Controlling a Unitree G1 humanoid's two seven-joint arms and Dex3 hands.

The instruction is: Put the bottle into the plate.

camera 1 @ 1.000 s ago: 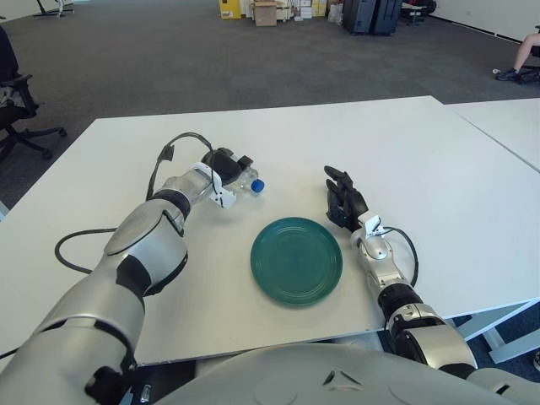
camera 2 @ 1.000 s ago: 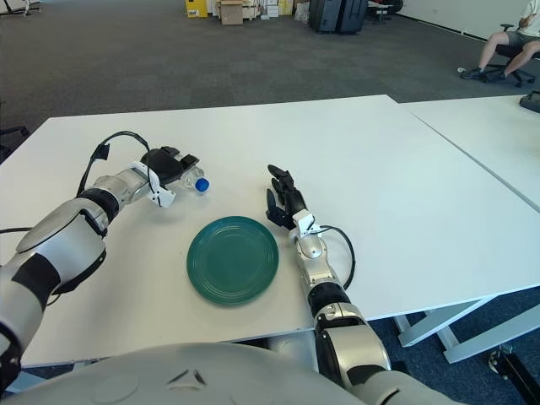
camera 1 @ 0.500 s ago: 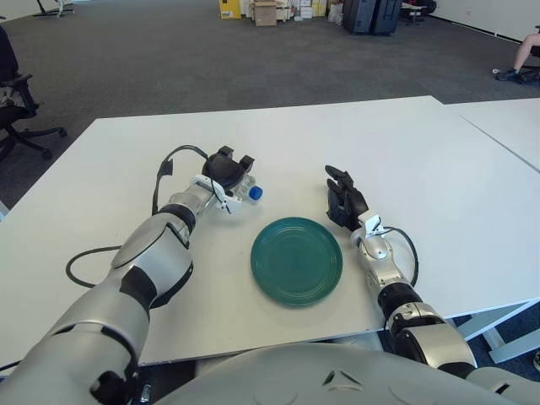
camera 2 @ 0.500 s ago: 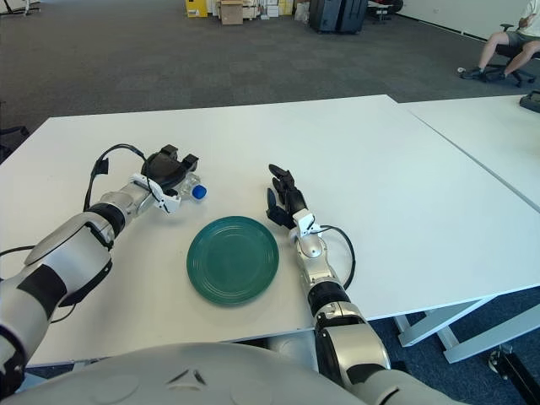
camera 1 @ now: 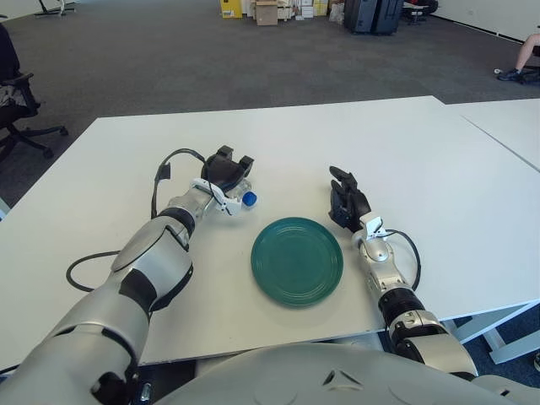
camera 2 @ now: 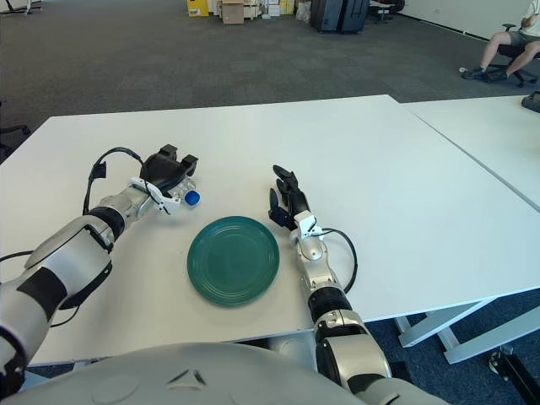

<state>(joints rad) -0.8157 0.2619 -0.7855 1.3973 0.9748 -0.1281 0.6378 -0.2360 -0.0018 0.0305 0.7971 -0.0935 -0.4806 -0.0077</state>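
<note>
A clear plastic bottle [camera 1: 245, 194] with a blue cap [camera 2: 192, 198] lies on its side on the white table [camera 1: 405, 152], cap pointing toward the plate. My left hand [camera 1: 228, 170] is curled over the bottle's body, black fingers wrapped around it. The round dark-green plate [camera 1: 297, 260] sits just right of and nearer than the bottle, with nothing on it. My right hand [camera 1: 346, 201] shows beside the plate's right rim, fingers stretched out and holding nothing.
A black cable [camera 1: 165, 165] loops off my left wrist, and another trails over the table's left part [camera 1: 78, 261]. A second white table [camera 1: 510, 126] adjoins on the right. An office chair [camera 1: 18, 101] stands off the far-left corner.
My left hand has turned and drawn back slightly with the bottle, so the blue cap now sits a little lower and further left. The right hand has barely shifted.
</note>
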